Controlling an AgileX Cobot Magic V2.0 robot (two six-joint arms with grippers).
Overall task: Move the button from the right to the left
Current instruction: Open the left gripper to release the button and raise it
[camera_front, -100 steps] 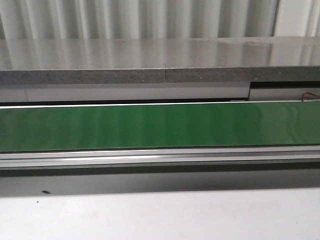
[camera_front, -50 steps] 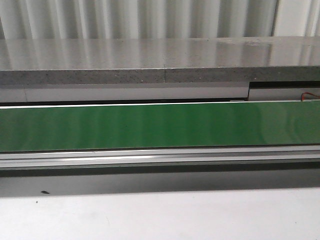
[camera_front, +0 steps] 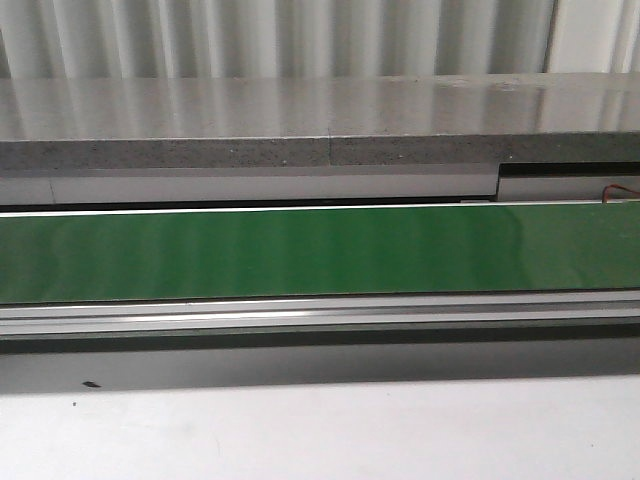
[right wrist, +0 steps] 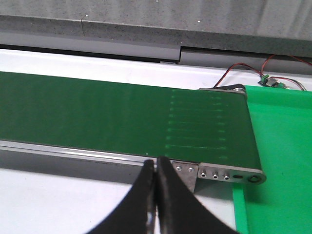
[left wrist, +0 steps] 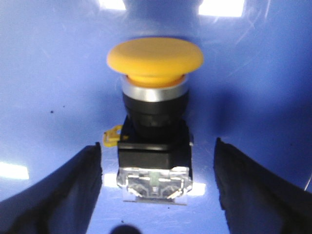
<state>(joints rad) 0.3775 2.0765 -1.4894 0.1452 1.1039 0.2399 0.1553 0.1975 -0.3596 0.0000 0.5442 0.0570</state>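
The button (left wrist: 153,122) shows only in the left wrist view. It has a round yellow head, a silver ring, a black collar and a clear contact block with a red dot, and it lies on a blue surface (left wrist: 253,97). My left gripper (left wrist: 157,190) is open, with one black finger on each side of the contact block and a clear gap to each. My right gripper (right wrist: 156,168) is shut and empty, just in front of the green conveyor belt (right wrist: 122,122). Neither gripper shows in the front view.
The conveyor belt (camera_front: 320,250) runs across the front view, with a metal rail (camera_front: 320,315) before it and a grey ledge (camera_front: 320,120) behind. In the right wrist view a green mat (right wrist: 278,161) lies past the belt's end, and red and black wires (right wrist: 248,68) run behind it.
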